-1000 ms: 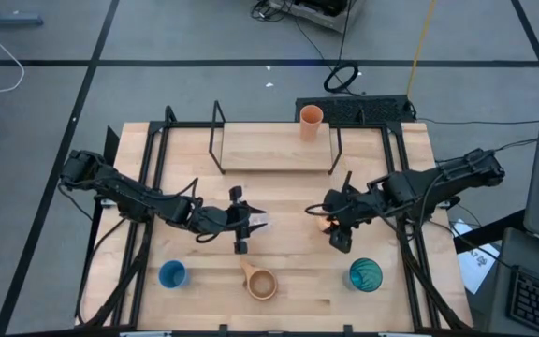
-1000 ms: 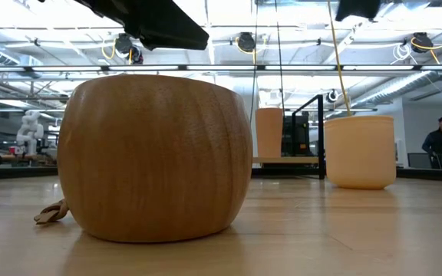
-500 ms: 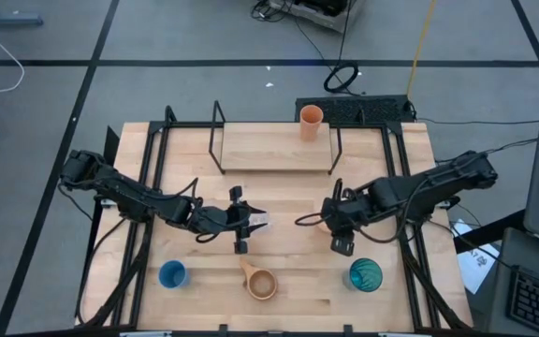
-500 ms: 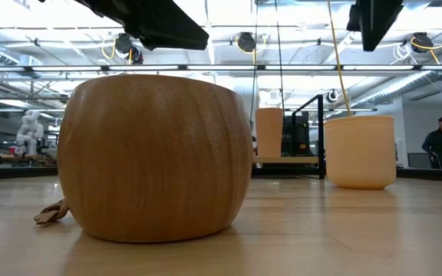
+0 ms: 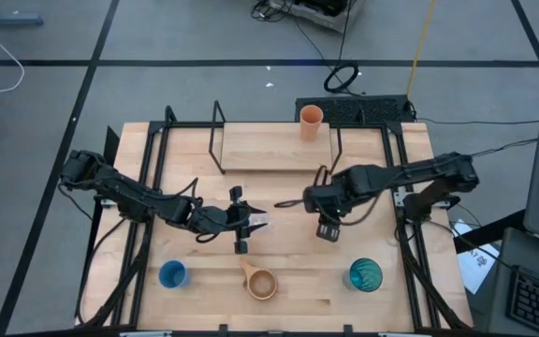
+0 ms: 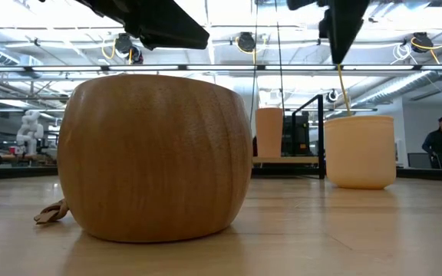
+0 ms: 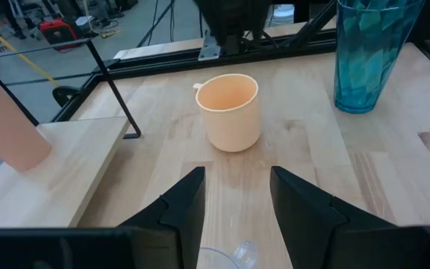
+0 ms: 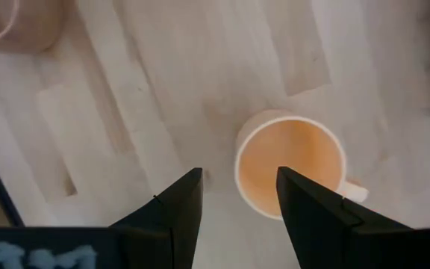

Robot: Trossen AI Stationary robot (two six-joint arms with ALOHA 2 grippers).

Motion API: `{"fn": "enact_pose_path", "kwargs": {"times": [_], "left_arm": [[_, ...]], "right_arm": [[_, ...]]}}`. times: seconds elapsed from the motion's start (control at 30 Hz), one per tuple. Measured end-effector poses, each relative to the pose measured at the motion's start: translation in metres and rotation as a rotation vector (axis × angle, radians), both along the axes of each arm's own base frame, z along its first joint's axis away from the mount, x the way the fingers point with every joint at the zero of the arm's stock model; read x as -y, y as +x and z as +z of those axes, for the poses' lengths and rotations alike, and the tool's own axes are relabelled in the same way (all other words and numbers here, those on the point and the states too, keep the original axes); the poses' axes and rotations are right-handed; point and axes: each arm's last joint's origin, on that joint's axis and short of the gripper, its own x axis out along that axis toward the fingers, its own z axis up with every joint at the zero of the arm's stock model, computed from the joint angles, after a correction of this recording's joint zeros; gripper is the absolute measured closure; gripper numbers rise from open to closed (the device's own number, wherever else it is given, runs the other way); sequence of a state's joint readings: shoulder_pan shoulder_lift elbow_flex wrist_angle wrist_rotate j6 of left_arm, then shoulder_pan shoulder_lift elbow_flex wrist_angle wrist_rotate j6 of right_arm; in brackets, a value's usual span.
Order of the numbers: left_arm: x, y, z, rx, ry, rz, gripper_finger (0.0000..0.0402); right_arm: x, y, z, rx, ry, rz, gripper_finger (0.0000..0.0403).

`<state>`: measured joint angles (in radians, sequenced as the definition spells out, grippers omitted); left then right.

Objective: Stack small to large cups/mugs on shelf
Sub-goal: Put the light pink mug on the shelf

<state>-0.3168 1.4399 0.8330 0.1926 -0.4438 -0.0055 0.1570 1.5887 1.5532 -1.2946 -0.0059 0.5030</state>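
Right gripper (image 5: 327, 227) has shifted left since a second ago, fingers spread and empty, above the upright pale orange cup (image 8: 291, 170) at table centre, its handle pointing right. Left gripper (image 5: 251, 225) hovers empty over the tiny clear cup (image 5: 262, 224) at centre-left

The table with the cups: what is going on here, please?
The right gripper hangs with open jaws over a handled cup on the table, not touching it. The left gripper hovers empty over a clear cup mid-table. An orange cup stands on the shelf. The blue cup, mug and tumbler are untouched.
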Motion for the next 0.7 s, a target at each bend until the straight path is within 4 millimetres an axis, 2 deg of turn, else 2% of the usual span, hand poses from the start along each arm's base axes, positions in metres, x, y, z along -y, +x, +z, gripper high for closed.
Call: {"fn": "enact_pose_path", "kwargs": {"times": [0.2, 0.37, 0.7], "left_arm": [[0.000, 0.000, -0.001, -0.005, -0.006, 0.002, 0.0247], [0.000, -0.001, -0.001, -0.012, -0.011, 0.005, 0.0247], [0.000, -0.001, -0.001, -0.013, -0.015, 0.006, 0.0247]], "right_arm": [[0.010, 0.012, -0.006, -0.113, -0.012, -0.085, 0.0240], [0.001, 0.015, -0.014, -0.156, -0.020, -0.091, 0.0235], [-0.006, 0.014, -0.014, -0.147, -0.043, -0.076, 0.0180]]}}
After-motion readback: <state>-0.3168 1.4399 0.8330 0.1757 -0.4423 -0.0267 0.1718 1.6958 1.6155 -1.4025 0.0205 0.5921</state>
